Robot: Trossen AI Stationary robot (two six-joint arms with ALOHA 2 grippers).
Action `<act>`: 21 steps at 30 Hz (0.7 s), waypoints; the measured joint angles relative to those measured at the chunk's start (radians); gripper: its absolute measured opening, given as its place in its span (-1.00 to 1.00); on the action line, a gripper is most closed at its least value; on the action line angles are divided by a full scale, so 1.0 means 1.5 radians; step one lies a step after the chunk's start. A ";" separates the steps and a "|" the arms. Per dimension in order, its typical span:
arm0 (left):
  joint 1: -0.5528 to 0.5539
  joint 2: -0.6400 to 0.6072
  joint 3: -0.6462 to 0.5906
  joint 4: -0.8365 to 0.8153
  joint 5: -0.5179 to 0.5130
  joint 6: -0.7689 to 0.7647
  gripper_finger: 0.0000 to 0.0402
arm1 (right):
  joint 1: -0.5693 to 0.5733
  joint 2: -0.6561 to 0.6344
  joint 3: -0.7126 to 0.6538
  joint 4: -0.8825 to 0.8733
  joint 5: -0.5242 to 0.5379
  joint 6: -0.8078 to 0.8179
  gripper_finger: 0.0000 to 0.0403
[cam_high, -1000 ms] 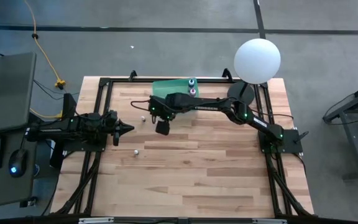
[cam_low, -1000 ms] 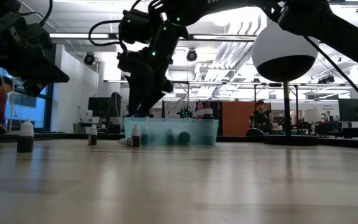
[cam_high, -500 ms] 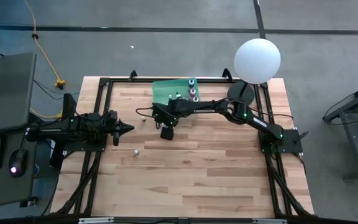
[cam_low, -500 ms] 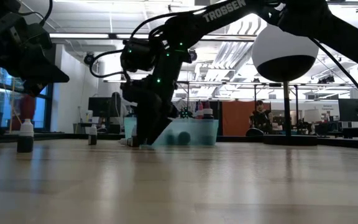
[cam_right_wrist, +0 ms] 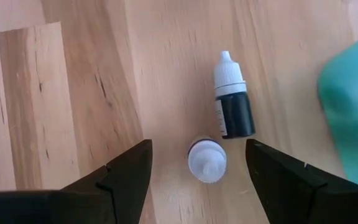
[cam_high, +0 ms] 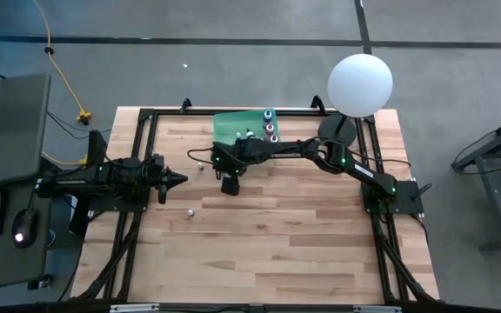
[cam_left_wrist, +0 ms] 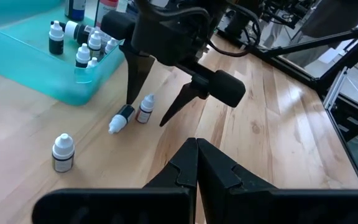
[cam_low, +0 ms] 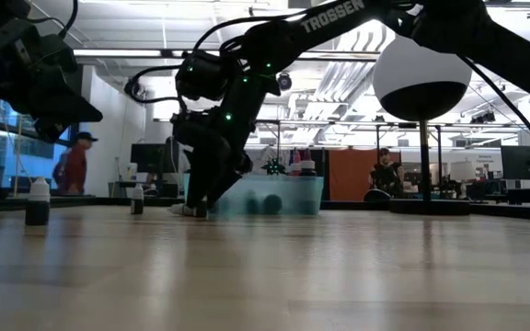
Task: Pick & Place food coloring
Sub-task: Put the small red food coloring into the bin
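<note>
In the high view's upper centre, the right gripper point(cam_right_wrist: 197, 163) hangs with fingers spread around an upright food coloring bottle point(cam_right_wrist: 207, 160); a second bottle point(cam_right_wrist: 232, 106) lies beside it, near the green tray point(cam_left_wrist: 23, 62). The left gripper point(cam_left_wrist: 196, 144), pressed together, waits at centre left

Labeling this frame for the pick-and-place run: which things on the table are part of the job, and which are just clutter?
Job:
- upright bottle, between the open right gripper fingers
- bottle lying on its side beside it
- lone bottle
- bottles in the green tray

Just there:
- white globe lamp
- left gripper, shut, waiting at the table's left
</note>
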 joint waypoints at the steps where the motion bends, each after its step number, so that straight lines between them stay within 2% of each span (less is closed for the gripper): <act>1: 0.000 0.000 0.000 0.000 0.000 0.000 -1.00 | 0.000 0.000 0.000 0.000 0.000 0.000 0.24; 21: 0.000 0.000 0.000 0.000 0.001 0.000 -1.00 | 0.000 0.000 0.000 0.000 0.013 0.018 0.24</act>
